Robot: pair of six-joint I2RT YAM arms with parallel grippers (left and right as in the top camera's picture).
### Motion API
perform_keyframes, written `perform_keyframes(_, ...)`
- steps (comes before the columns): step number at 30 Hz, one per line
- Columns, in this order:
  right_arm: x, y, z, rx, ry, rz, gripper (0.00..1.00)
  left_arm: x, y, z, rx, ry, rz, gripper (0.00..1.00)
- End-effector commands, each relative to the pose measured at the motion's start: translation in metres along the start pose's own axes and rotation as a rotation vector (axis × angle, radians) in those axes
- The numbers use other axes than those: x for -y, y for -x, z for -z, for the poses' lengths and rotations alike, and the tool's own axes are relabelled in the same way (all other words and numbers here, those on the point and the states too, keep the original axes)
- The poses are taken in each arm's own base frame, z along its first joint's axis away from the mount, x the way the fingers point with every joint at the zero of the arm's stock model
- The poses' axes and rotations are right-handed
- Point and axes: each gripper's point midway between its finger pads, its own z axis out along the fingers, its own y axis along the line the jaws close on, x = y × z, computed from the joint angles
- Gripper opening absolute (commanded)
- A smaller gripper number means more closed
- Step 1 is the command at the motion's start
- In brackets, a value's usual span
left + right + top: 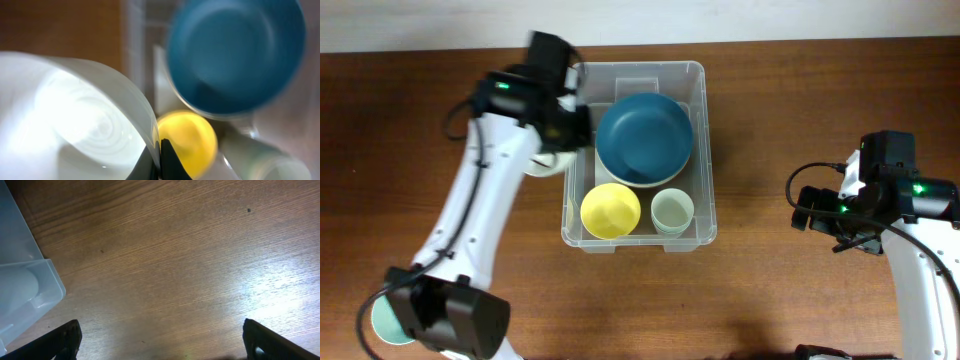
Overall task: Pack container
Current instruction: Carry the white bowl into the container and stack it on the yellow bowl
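left fingers [172,167] pinched on the rim of a white bowl [75,115], i think just outside the left wall of the container [707,150] sitting mid table [800,100]. next: swing it in over the blue bowl [643,135]. right fingers [65,337] wide open.

overhead: sharp | left wrist: blurry, white bowl [75,120] glaring | right wrist: table [260,295] sheen

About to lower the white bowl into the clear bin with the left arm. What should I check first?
1. Left end effector shut on the round white bowl at its rim: ok.
2. White bowl clear of the large clear rectangular plastic container at its left wall: cannot tell, the arm hides it.
3. Free floor inside: not ok, looks tight; round blue bowl, small yellow bowl and pale green cup fill most of it.
4. Right end effector open over the wooden table, apart from the container: ok.
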Motion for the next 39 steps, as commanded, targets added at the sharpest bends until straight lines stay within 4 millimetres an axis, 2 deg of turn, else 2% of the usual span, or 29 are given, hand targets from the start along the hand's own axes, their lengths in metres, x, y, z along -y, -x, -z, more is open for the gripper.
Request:
perform_keyframes(1,0.001,0.001,-0.002,-0.003,0.0,-0.013,0.99,0.035,-0.018,0.005,-0.018,-0.01,-0.068,0.01)
perform_keyframes(5,0.001,0.001,-0.004,-0.011,-0.002,-0.014,0.99,0.062,-0.044,0.002,-0.067,-0.004,-0.145,0.01)
perform_keyframes(8,0.001,0.001,-0.005,-0.017,-0.003,-0.014,0.99,0.064,-0.062,-0.01,-0.102,0.067,-0.156,0.01)
perform_keyframes(15,0.002,0.0,-0.007,-0.027,-0.005,-0.015,0.99,0.064,-0.092,-0.043,-0.192,0.059,-0.151,0.01)
perform_keyframes(18,0.001,0.0,-0.007,-0.027,-0.004,-0.015,0.99,0.064,-0.099,-0.056,-0.208,0.053,-0.151,0.01)
perform_keyframes(24,0.002,-0.001,-0.007,-0.031,-0.006,-0.015,0.99,0.064,-0.1,-0.064,-0.201,0.05,-0.151,0.04)
perform_keyframes(30,0.002,-0.001,-0.007,-0.031,-0.005,-0.015,0.99,0.064,-0.1,-0.064,-0.2,0.048,-0.151,0.36)
perform_keyframes(35,0.002,-0.001,-0.007,-0.031,-0.006,-0.015,0.99,0.064,-0.097,-0.061,-0.192,0.046,-0.147,0.36)
perform_keyframes(39,0.002,-0.001,-0.007,-0.031,-0.006,-0.016,0.99,0.055,-0.077,-0.044,-0.133,0.045,-0.111,0.35)
